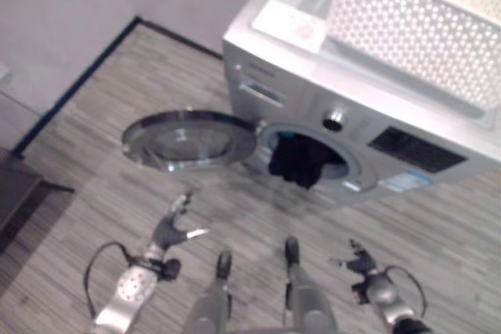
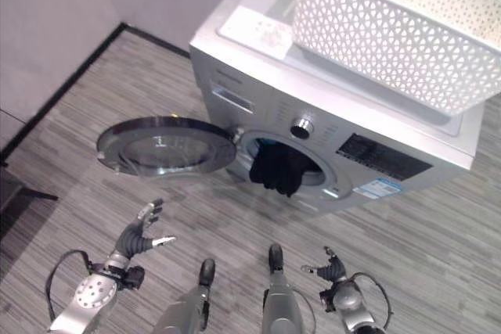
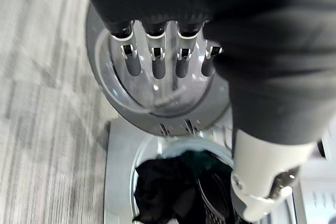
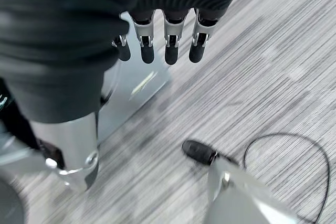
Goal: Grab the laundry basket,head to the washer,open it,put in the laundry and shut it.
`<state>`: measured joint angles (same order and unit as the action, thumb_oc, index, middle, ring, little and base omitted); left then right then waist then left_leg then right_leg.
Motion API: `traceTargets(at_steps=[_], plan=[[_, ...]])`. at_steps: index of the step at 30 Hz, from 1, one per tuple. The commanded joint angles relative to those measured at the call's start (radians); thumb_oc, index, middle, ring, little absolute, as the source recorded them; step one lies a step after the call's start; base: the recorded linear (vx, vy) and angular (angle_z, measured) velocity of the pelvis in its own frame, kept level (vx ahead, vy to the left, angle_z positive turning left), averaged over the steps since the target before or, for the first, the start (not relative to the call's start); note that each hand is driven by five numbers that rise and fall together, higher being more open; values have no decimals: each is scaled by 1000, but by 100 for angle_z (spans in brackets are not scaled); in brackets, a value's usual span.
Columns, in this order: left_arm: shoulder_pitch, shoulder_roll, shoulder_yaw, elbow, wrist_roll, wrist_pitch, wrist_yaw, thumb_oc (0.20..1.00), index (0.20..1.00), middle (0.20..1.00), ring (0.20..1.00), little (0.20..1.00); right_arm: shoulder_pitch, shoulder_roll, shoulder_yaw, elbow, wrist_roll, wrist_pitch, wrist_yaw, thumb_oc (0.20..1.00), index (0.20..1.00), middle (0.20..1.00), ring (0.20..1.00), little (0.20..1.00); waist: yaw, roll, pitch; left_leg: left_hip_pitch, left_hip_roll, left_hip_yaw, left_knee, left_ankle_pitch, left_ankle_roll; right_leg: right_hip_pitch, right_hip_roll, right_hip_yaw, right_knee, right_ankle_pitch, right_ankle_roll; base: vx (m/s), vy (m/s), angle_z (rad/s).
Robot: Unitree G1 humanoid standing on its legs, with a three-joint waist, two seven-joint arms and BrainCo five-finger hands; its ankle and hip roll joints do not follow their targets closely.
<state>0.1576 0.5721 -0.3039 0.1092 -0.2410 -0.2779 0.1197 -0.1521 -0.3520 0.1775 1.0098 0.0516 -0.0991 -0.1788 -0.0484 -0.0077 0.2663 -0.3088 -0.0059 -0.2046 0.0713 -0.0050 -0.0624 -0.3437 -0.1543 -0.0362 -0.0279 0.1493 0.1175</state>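
Grey plank floor [image 2: 438,256] fronts the washer [image 2: 329,123]; dark laundry [image 2: 278,168] spills from its drum. I judge my left hand [image 2: 139,234], fingers relaxed and empty, nearest the swung-out door [image 2: 164,146] directly ahead; right hand [image 2: 333,271] empty too.

The left robot hand [image 2: 141,234] is raised ahead of its silver-grey arm [image 2: 88,301], which comes in from the lower left and angles up and forward. Its fingers [image 3: 155,59] are straight and slightly spread, the thumb held out to the side, and nothing is in its grasp. The right robot hand [image 2: 333,270] sits lower, at the end of a forearm [image 2: 350,304] entering from the lower right. Its fingers [image 4: 169,48] hang relaxed in a row, loosely extended and parted from the thumb, holding nothing. The two hands are well apart, one on each side.
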Motion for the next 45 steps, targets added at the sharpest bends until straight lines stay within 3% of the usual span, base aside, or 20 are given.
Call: traceTargets(at_steps=[1, 5, 8, 9, 10, 14, 17, 18, 19, 21, 24, 29, 45], plan=[[-15, 12, 34, -81, -42, -46, 5, 1000, 1000, 1000, 1000, 1000, -43, 34, -2, 14, 137, -16, -41, 1000, 1000, 1000, 1000, 1000, 25, -2, 34, 34, -8, 16, 50, -107, 46, -54, -120, 1, 104, -3, 82, -68, -30, 5], [-47, -12, 15, -105, -65, -55, 10, 1000, 1000, 1000, 1000, 1000, -129, 42, -46, 108, 268, -28, -54, 1000, 1000, 1000, 1000, 1000, 44, 28, 69, -11, -4, 15, 28, -85, 37, -96, -123, -9, 106, -8, 74, -37, -21, 5], [-77, -29, -5, -130, -84, -56, 13, 1000, 1000, 1000, 1000, 1000, -231, 9, -112, 177, 383, -36, -78, 1000, 1000, 1000, 1000, 1000, 71, 68, 98, -44, -5, 11, 16, -70, 30, -129, -131, -20, 113, -12, 73, -29, -8, 6], [-102, -32, -19, -146, -83, -62, 19, 1000, 1000, 1000, 1000, 1000, -291, -24, -140, 208, 422, -45, -90, 1000, 1000, 1000, 1000, 1000, 83, 95, 118, -68, -5, 11, 14, -62, 24, -156, -133, -23, 125, -20, 70, -42, -6, 25], [-103, -33, -19, -145, -83, -62, 19, 1000, 1000, 1000, 1000, 1000, -292, -25, -140, 208, 422, -46, -90, 1000, 1000, 1000, 1000, 1000, 83, 95, 118, -69, -5, 11, 14, -62, 24, -158, -133, -23, 126, -21, 70, -38, -16, 30], [-129, -40, -38, -183, -100, -75, 31, 1000, 1000, 1000, 1000, 1000, -398, -126, -189, 241, 494, -67, -120, 1000, 1000, 1000, 1000, 1000, 100, 156, 161, -120, 2, 19, 3, -45, 9, -233, -139, -32, 165, -46, 69, -31, -31, 11], [-141, -44, -43, -201, -107, -78, 36, 1000, 1000, 1000, 1000, 1000, -442, -177, -213, 282, 524, -68, -122, 1000, 1000, 1000, 1000, 1000, 106, 183, 171, -143, 7, 22, -3, -38, 4, -275, -138, -30, 196, -62, 69, -6, -30, 9], [-158, -42, -49, -218, -106, -80, 38, 1000, 1000, 1000, 1000, 1000, -472, -221, -242, 308, 569, -70, -126, 1000, 1000, 1000, 1000, 1000, 110, 212, 188, -157, 12, 24, -6, -37, -2, -311, -136, -24, 235, -90, 68, -17, -43, 3], [-160, -43, -49, -218, -106, -80, 39, 1000, 1000, 1000, 1000, 1000, -475, -224, -242, 310, 570, -71, -124, 1000, 1000, 1000, 1000, 1000, 110, 212, 188, -163, 10, 24, -6, -30, -3, -317, -138, -23, 234, -84, 68, 1, -36, 1], [-178, -49, -54, -235, -108, -84, 45, 1000, 1000, 1000, 1000, 1000, -517, -276, -251, 338, 600, -70, -118, 1000, 1000, 1000, 1000, 1000, 117, 245, 203, -188, 15, 23, -23, -14, -10, -375, -138, -19, 279, -106, 67, 1, -31, 4], [-189, -62, -56, -251, -122, -87, 50, 1000, 1000, 1000, 1000, 1000, -563, -307, -231, 346, 608, -71, -112, 1000, 1000, 1000, 1000, 1000, 124, 271, 211, -205, 26, 29, -50, -3, -18, -433, -133, -9, 323, -134, 67, 13, -28, 5], [-201, -85, -61, -261, -157, -90, 51, 1000, 1000, 1000, 1000, 1000, -647, -321, -189, 346, 622, -85, -109, 1000, 1000, 1000, 1000, 1000, 134, 300, 229, -218, 42, 30, -108, 31, -26, -519, -111, 2, 385, -158, 65, 5, -49, 3], [-211, -75, -101, -278, -222, -103, 29, 1000, 1000, 1000, 1000, 1000, -873, -367, -64, 319, 614, -116, -115, 1000, 1000, 1000, 1000, 1000, 176, 332, 227, -257, 61, 0, -157, 68, -44, -618, -82, -13, 461, -197, 58, 5, -35, 2]])
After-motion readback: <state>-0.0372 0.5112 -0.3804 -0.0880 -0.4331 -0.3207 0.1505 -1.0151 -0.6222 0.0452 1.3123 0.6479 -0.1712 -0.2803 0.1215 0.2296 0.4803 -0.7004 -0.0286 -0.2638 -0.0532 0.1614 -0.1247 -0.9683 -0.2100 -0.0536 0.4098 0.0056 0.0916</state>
